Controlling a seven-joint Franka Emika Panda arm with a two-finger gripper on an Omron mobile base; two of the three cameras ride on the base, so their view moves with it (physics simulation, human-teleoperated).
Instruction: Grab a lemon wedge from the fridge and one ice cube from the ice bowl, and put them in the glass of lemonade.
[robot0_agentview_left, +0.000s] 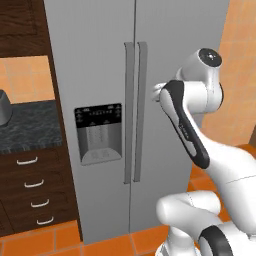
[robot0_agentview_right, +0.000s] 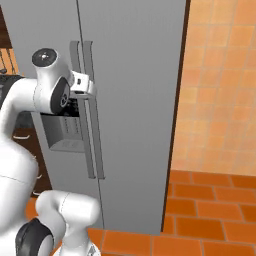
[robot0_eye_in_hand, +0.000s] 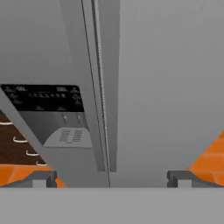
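Note:
The tall light-grey fridge (robot0_agentview_left: 100, 60) stands straight ahead with both doors closed. Its two long vertical handles (robot0_agentview_left: 141, 110) meet at the middle seam, and the black dispenser panel (robot0_agentview_left: 98, 132) is on the left door. My gripper (robot0_agentview_right: 90, 87) is at the upper part of the handles (robot0_agentview_right: 95, 135), a short way in front of them. In the hand view my gripper (robot0_eye_in_hand: 111, 179) is open, with the fingertips (robot0_eye_in_hand: 43, 179) wide apart and the handles (robot0_eye_in_hand: 109, 109) running down between them. The lemon wedge, the ice bowl and the glass of lemonade are out of view.
Dark wooden drawers (robot0_agentview_left: 32, 185) under a dark stone counter (robot0_agentview_left: 27, 125) stand left of the fridge, with a silver appliance (robot0_agentview_left: 4, 107) at the frame's edge. An orange tiled wall (robot0_agentview_right: 220, 85) closes in on the fridge's right. The orange tiled floor (robot0_agentview_right: 210, 200) spreads below.

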